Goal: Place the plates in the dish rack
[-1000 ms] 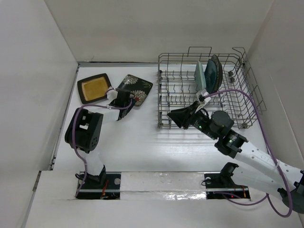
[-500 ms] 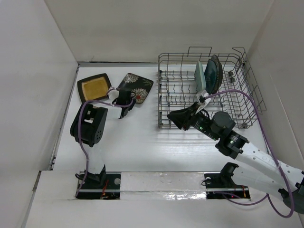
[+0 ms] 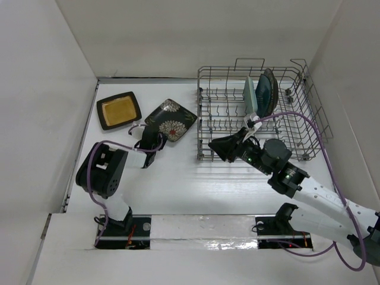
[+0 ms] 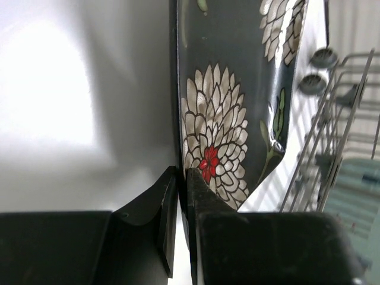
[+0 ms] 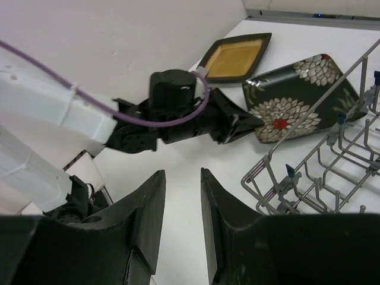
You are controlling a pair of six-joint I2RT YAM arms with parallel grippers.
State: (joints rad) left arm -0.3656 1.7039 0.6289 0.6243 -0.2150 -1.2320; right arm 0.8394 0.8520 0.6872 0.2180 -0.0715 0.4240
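Since a second ago the left arm has drawn back toward 6 o'clock. The flowered plate (image 3: 173,120) has come with it: it has turned a little and shifted a little toward 6 o'clock. The right arm has kept its place.

The left fingers (image 3: 153,139) are almost closed and pinch the flowered plate by its rim at the plate's 7 o'clock corner. In the left wrist view one finger lies on the patterned face beside a red-centred bloom and the other lies against the underside. Whether the far part of the plate rests on the worktop (image 3: 178,184) cannot be told.

The yellow-centred plate (image 3: 119,110) lies flat at 10 o'clock from the flowered plate, near it but apart.

The dish rack (image 3: 225,113) stands at 3 o'clock from the flowered plate, just beside it. In the rack's 12 o'clock half the teal plate (image 3: 250,95) stands on edge between the tines. The round metallic plate (image 3: 269,90) stands on edge just beside it, on its 3 o'clock side.

The right fingers (image 3: 215,145) are by the rack's 7 o'clock corner and point toward 9 o'clock. They are parted, with a clear gap and nothing between them.
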